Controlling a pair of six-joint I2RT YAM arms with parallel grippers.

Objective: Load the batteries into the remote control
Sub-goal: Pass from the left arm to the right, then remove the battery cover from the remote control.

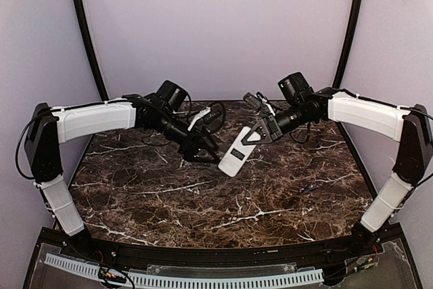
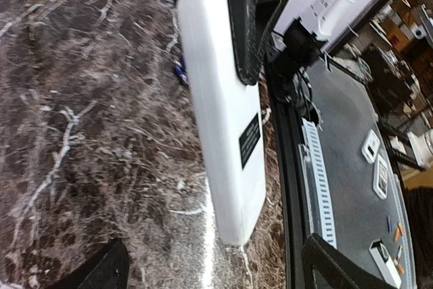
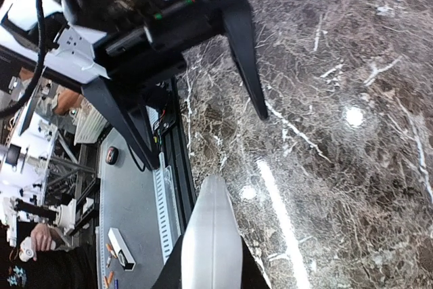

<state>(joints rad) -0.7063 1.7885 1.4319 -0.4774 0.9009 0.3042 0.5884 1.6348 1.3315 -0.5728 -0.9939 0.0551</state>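
The remote control (image 1: 237,154) hangs tilted above the middle of the marble table, its white back with a small black label facing the camera. My right gripper (image 1: 260,132) is shut on its upper end. In the right wrist view the remote control (image 3: 211,238) runs edge-on between my right gripper's (image 3: 211,272) dark fingers. My left gripper (image 1: 201,145) stands open just left of it, apart from it. The left wrist view shows the remote control (image 2: 223,126) ahead of the wide-spread fingers (image 2: 101,269). A small bluish battery (image 1: 309,187) lies on the table at the right, also visible as a battery (image 2: 180,70).
The dark marble table (image 1: 169,194) ends at a black frame with a white perforated strip (image 1: 203,279) along the near edge. Pale walls close in the back and sides. Black cables loop around both wrists (image 1: 216,109).
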